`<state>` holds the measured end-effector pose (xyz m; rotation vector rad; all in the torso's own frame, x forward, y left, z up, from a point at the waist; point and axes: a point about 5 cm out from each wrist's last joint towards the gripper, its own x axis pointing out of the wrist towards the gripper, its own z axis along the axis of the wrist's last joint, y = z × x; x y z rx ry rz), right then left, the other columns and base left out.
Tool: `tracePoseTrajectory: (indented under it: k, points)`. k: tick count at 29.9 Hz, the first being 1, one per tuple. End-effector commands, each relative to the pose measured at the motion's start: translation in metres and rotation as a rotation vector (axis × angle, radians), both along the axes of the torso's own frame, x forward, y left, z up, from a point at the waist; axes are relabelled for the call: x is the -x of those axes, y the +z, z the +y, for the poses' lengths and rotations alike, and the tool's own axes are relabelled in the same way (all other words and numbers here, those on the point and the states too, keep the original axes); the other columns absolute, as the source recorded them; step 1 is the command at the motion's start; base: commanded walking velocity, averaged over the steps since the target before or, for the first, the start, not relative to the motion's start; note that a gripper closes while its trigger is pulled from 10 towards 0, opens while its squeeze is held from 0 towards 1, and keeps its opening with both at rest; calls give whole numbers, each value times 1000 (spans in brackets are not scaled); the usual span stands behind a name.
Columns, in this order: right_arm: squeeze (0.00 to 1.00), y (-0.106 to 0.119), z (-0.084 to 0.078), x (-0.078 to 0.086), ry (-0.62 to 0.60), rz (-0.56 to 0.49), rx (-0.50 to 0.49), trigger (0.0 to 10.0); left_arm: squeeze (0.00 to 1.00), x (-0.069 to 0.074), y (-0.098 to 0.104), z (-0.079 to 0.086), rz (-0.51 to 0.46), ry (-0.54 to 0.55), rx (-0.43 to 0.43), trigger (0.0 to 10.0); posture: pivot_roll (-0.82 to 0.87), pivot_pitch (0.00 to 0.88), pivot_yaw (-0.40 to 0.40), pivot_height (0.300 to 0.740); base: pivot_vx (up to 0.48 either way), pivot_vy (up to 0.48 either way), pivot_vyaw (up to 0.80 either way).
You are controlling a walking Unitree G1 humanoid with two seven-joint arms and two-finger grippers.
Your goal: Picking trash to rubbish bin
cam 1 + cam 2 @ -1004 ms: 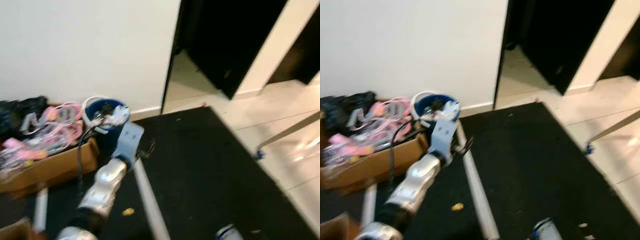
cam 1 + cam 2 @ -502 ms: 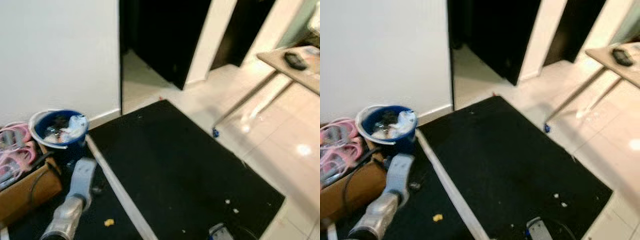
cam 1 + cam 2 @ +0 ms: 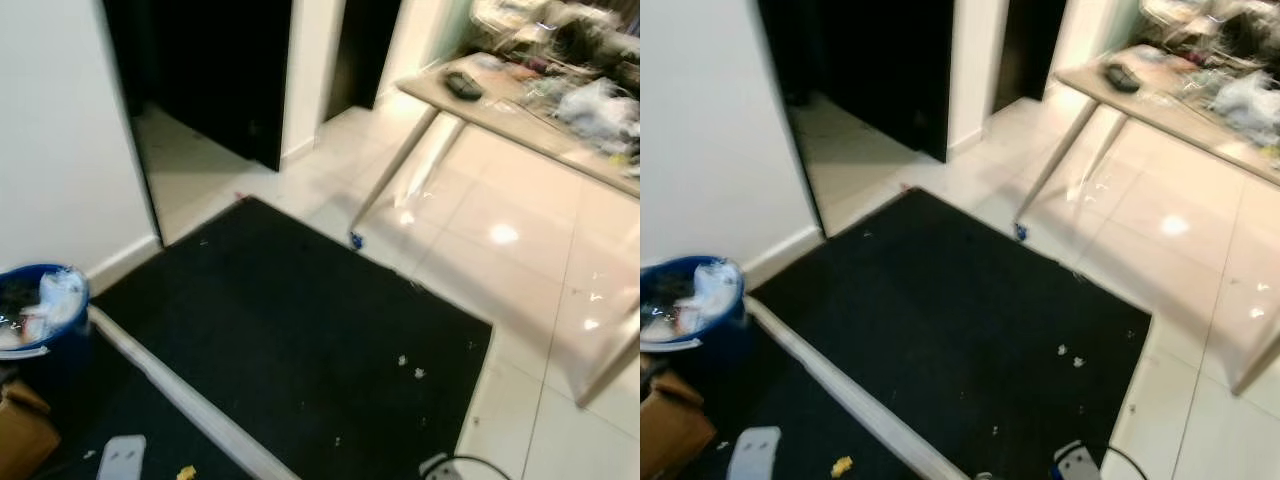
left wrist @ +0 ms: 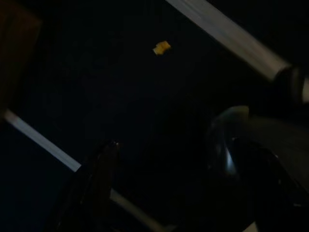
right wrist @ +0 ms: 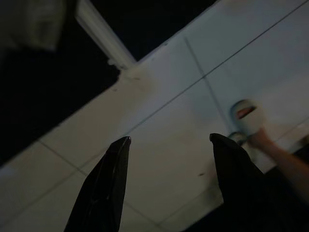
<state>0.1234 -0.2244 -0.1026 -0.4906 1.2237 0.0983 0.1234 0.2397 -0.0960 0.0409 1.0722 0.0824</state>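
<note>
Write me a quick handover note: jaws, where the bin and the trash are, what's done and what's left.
Right gripper: jaws open, empty, hanging over pale floor tiles.
Left gripper: hanging low over the black mat; its wrist view is too dark to tell the jaws.
Blue rubbish bin: at the robot's left by the white wall, already holding crumpled trash.
Done: some trash is in the bin.
Left: a small yellow scrap on the mat beside the pale strip, and a few white crumbs near the mat's right edge. The cluttered table is farther off to the right.
</note>
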Motion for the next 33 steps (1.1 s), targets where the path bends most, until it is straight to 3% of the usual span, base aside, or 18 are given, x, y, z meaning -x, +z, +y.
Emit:
tracePoseTrajectory:
  k: [1, 3, 7, 14, 20, 28, 33]
  points:
    - [0, 1, -4, -2, 5, -4, 11, 10000, 0, 5, -4, -10, 36, -42, 6, 10000, 82, 80, -20, 740, 0, 0, -800]
    - [0, 2, -5, -3, 7, -11, 13, 10000, 0, 13, -7, -12, 70, -32, 7, 10000, 82, 80, -20, 740, 0, 0, -800]
    - [0, 3, -7, -4, -1, -17, 19, 10000, 0, 14, -8, -10, 72, -31, 3, 10000, 82, 74, -21, 740, 0, 0, -792]
    - [0, 3, -9, -4, 16, -19, 33, 10000, 0, 17, -7, -4, 101, -67, -39, 10000, 82, 74, -21, 740, 0, 0, 0]
    - [0, 3, -9, -3, 8, -15, 30, 10000, 0, 18, -9, -9, 124, -136, -50, 10000, 82, 74, -21, 740, 0, 0, 0]
    - [0, 3, -8, -4, 4, -17, 17, 10000, 0, 14, -9, -14, 134, -189, -64, 10000, 79, 73, -17, 740, 288, 0, 0]
    - [0, 3, -7, -4, -3, -8, 11, 10000, 0, 14, -8, -11, 137, -195, -67, 10000, 67, 74, -15, 740, 305, 0, -726]
